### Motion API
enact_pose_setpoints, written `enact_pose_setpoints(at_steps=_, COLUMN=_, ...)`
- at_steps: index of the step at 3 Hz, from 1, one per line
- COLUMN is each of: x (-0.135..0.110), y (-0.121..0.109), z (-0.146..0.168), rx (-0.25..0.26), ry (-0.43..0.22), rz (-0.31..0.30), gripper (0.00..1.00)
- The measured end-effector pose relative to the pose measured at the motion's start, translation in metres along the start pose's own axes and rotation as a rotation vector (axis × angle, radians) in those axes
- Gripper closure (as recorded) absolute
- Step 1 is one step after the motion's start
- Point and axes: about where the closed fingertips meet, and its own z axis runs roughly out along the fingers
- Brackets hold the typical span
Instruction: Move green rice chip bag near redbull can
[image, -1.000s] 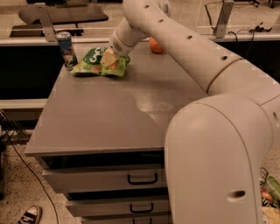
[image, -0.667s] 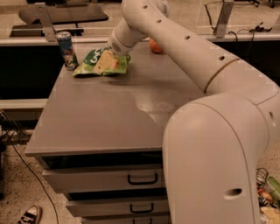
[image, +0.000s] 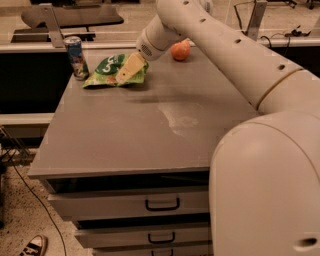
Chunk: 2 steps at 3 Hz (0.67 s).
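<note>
Green rice chip bag (image: 104, 71) lies beneath the gripper (image: 128, 69).

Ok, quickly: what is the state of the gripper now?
Gripper: down on the green rice chip bag, beside the redbull can; open or closed cannot be told.
</note>
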Motion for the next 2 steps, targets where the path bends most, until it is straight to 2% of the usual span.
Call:
enact_pose_setpoints(at_steps=1, x=0.017, y=-0.006, z=-0.062, rx=0.036, ry=-0.076, rz=-0.015, gripper=0.0)
enact_pose_setpoints(at_steps=2, x=0.041, y=0.004, z=-0.122, rx=0.044, ry=-0.185, rz=-0.035, gripper=0.0)
